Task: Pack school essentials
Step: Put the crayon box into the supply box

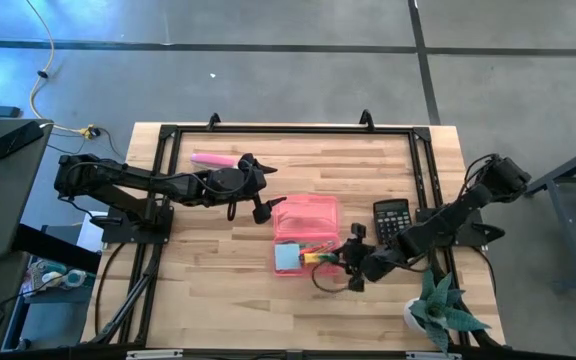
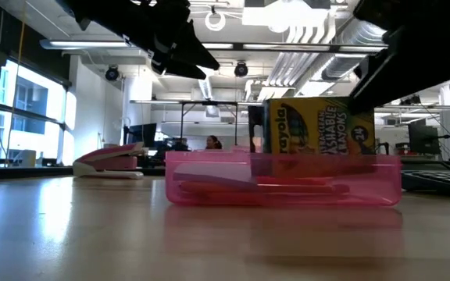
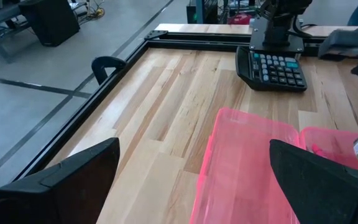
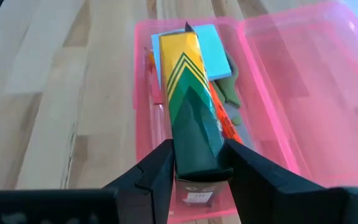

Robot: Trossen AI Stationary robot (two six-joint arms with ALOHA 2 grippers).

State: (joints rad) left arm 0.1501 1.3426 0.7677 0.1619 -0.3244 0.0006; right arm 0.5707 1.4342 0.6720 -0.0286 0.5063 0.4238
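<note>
An open pink plastic case [image 1: 306, 213] lies mid-table with its lid folded back. Its tray [image 4: 143, 93] holds a light-blue note pad [image 4: 213, 53], green-handled scissors [image 4: 232, 90] and an orange-red pen [image 4: 224, 121]. My right gripper [image 1: 346, 258] is at the tray's right end, shut on the yellow-green crayon box [image 4: 188, 93], which also shows in the low view [image 2: 319, 125]. My left gripper [image 1: 265, 207] is open and empty, just left of the lid [image 3: 253, 162]. Pencils and the tiny red piece cannot be made out. My right gripper pinches the crayon box by its two broad faces, near the end closest to the gripper [image 4: 194, 168]. One finger [image 4: 160, 168] is on each face. The fingers come from the table's right, slanting down, along the box. The box stands on its long edge, its lower part inside the tray.
A black calculator [image 1: 392, 218] lies right of the case. A pink oblong bar [image 1: 213, 159] lies at the far left. A potted plant [image 1: 438, 310] stands at the near right corner. A black frame [image 1: 168, 135] runs around the table.
</note>
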